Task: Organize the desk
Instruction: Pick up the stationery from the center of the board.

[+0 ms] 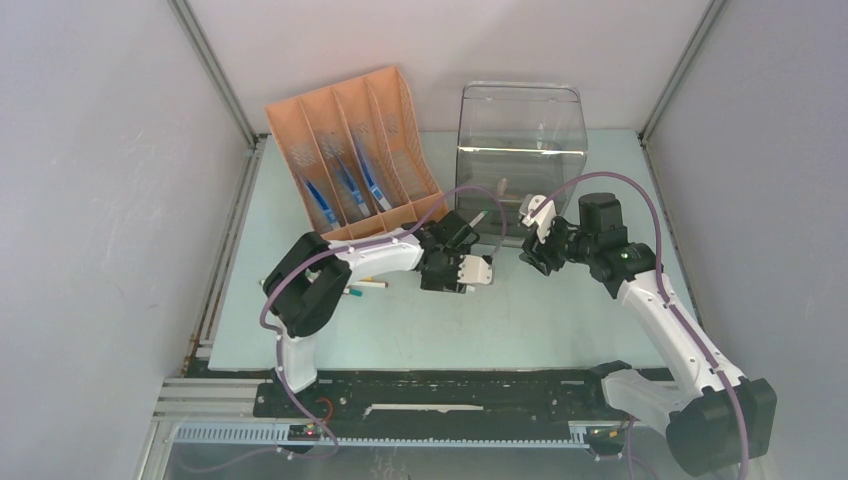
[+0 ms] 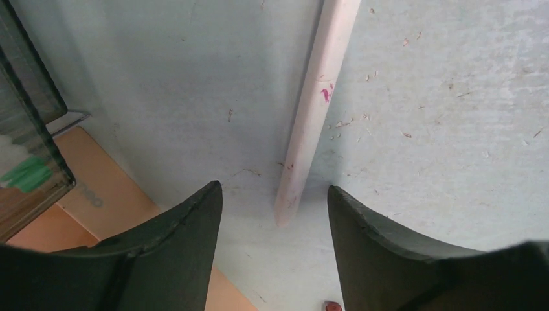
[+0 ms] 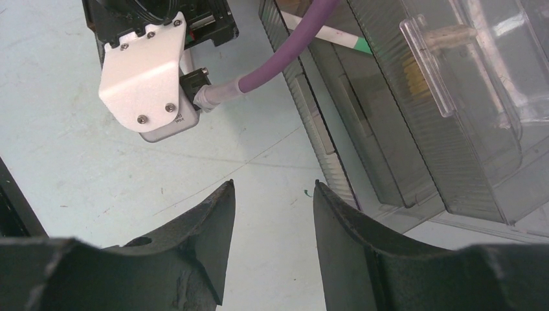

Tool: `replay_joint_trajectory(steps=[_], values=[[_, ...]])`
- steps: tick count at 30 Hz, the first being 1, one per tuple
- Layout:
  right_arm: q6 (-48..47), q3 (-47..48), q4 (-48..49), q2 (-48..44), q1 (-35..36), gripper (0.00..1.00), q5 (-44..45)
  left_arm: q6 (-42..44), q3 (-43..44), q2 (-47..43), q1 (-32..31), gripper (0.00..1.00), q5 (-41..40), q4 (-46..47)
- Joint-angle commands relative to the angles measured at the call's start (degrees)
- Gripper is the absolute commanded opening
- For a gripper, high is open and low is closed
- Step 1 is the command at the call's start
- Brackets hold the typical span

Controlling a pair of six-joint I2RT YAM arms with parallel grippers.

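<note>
The counter [image 1: 560,320] is the big pale green top that fills the middle of the room. The two arms stand at its near edge.

At the back left of it sits an orange rack [image 1: 350,150] with slots. Some blue pens [image 1: 345,185] are in the slots. At the back, more to the right, stands a clear plastic box [image 1: 520,130] with drawers.

The left arm reaches out to the middle of the counter, just in front of the clear box. The left pincer [image 2: 274,188] points down at the counter with its two dark fingers [image 2: 194,227] apart. A long white stick [image 2: 317,97] with small pink marks lies flat on the counter. Its near end is in the gap between the fingers. Neither finger touches it, so the pincer has hold of nothing.

Another small white pen [image 1: 372,284] lies on the counter under the left arm.

The right arm bends in from the right side. The right pincer [image 3: 273,188] hangs above the counter, near the left one and close to the front of the clear box. Its fingers are about half open, and nothing is between them but bare green counter. Past them I can see the left arm's white plate [image 3: 145,78] and a purple cable [image 3: 285,61].
</note>
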Motion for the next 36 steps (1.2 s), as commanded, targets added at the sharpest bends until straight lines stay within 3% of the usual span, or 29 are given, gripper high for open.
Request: replay_joint_trajectory(steps=[1, 3, 6, 11, 25, 36], values=[[-0.03, 2.21, -0.23, -0.42, -0.48, 0.56, -1.15, -1.31, 0.98, 0.88, -0.39, 0.63, 0.17, 0.85], [-0.10, 2.23, -0.35, -0.33, -0.57, 0.56, -1.34, -2.75, 0.82, 1.21, -0.56, 0.51, 0.40, 0.61], [-0.16, 2.19, -0.32, -0.33, -0.47, 0.56, -1.54, -4.93, 0.00, 1.22, -1.14, 0.25, 0.89, 0.91], [-0.11, 2.21, -0.39, -0.58, -0.57, 0.56, -1.68, -9.36, -4.87, -1.33, -2.77, 0.02, 0.74, 5.17], [0.28, 2.29, -0.92, -2.61, -1.57, 0.56, -5.22, -38.35, -20.20, -17.12, -3.41, 0.00, -5.32, 21.82], [0.77, 2.30, -2.42, -3.63, -1.63, 0.59, -15.04, -53.72, -37.75, -33.26, -3.53, 0.00, -2.91, 46.11]])
